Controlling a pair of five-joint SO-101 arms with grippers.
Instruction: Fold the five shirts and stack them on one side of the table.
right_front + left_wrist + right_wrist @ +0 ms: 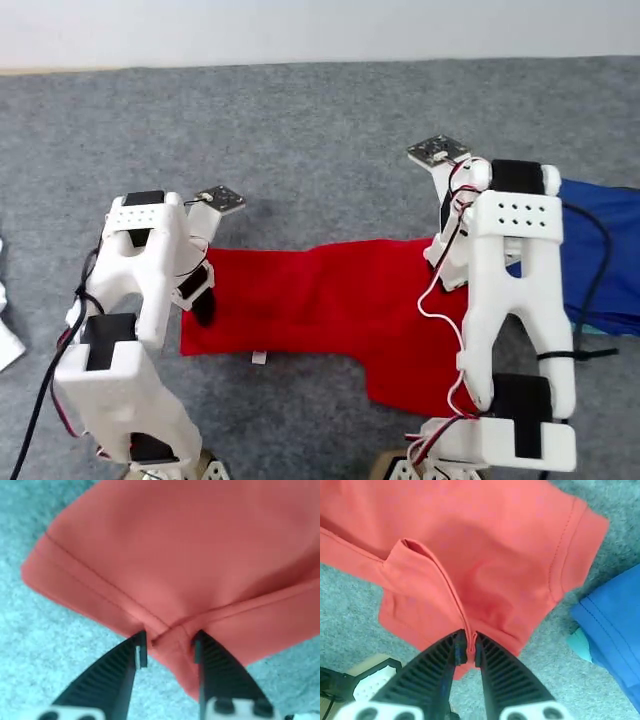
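Observation:
A red shirt [320,300] lies spread across the grey carpet between the two arms. At the shirt's left edge, my left gripper [200,295] is closing on a bunched fold of the hem [175,545] between its black fingers [125,665], with the jaws [168,647] still apart. At the shirt's right end, near a sleeve, my right gripper [447,262] is shut on a raised seam of the red cloth [485,545]; its jaws [469,650] are pinched tight. A blue shirt [600,250] lies at the right, beside the red one [615,625].
The grey carpet [300,150] covers the table. A white cloth [5,340] shows at the left edge. The far half of the carpet behind the arms is bare.

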